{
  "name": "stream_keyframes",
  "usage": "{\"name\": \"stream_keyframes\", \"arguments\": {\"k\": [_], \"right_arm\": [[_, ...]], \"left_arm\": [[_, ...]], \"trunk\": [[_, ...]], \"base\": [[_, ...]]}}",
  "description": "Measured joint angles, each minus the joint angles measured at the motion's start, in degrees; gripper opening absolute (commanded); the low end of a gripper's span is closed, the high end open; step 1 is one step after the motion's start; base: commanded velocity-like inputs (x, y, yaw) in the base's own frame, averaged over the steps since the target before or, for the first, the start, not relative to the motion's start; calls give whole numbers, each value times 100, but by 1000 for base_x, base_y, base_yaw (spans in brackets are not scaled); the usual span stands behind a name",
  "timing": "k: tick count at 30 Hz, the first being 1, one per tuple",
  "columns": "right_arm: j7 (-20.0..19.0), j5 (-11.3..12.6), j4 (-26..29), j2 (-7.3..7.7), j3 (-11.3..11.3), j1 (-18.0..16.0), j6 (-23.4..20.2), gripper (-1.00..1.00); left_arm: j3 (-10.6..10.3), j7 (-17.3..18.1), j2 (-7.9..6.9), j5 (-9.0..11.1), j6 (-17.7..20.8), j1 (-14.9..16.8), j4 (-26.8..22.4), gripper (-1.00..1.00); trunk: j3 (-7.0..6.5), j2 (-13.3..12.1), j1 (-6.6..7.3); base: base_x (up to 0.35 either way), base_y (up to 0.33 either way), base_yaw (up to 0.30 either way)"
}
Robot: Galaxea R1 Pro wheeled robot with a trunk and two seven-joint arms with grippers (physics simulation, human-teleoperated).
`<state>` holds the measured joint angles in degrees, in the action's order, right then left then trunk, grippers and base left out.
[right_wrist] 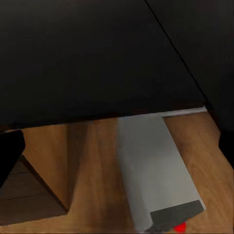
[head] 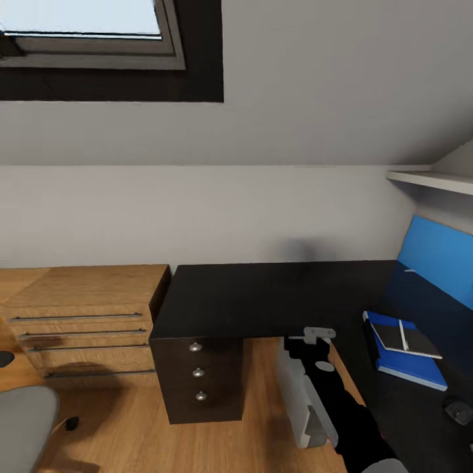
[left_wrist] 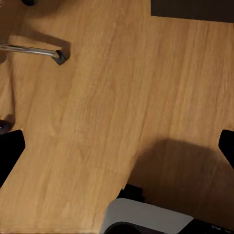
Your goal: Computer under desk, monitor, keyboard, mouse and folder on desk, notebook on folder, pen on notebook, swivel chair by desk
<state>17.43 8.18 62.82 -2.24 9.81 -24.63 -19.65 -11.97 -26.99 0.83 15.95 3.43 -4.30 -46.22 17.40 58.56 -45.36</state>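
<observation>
Notebook [head: 408,339] stacked on folder [head: 402,355] on bench [head: 276,295].
Computer [head: 299,394] seen on floor below; both end effectors are open.

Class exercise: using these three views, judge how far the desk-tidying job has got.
Looks done: the bright-blue folder lies on the black-topped desk with the grey notebook and a thin pen stacked on it, a small black mouse nearby. The light-grey computer tower lies partly under the desk. Left: the grey swivel chair stands apart.
</observation>
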Motion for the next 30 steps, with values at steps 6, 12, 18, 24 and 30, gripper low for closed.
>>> {"name": "stream_keyframes", "arguments": {"k": [6,12,18,24,30], "right_arm": [[11,-5,-10,2,172,440,386,100],[26,-3,-792,57,267,1251,1639,100],[32,-25,-1392,125,264,1269,2159,100],[34,-27,-1938,138,267,1272,2676,100],[36,-184,-2708,127,269,1274,3697,100]], "left_arm": [[1,4,-5,-4,-42,6,61,100],[-78,-30,46,-53,-837,7,37,100],[-63,-33,37,-47,-885,7,52,100],[-51,-39,30,-42,-892,7,51,100],[-42,-26,14,-33,-767,7,59,100]], "trunk": [[1,0,0],[-52,-118,68],[-160,-359,200],[-268,-600,332],[-376,-841,464]], "base": [[-335,0,8],[-77,0,0],[-4,0,0],[-1,0,23],[0,0,214]]}}
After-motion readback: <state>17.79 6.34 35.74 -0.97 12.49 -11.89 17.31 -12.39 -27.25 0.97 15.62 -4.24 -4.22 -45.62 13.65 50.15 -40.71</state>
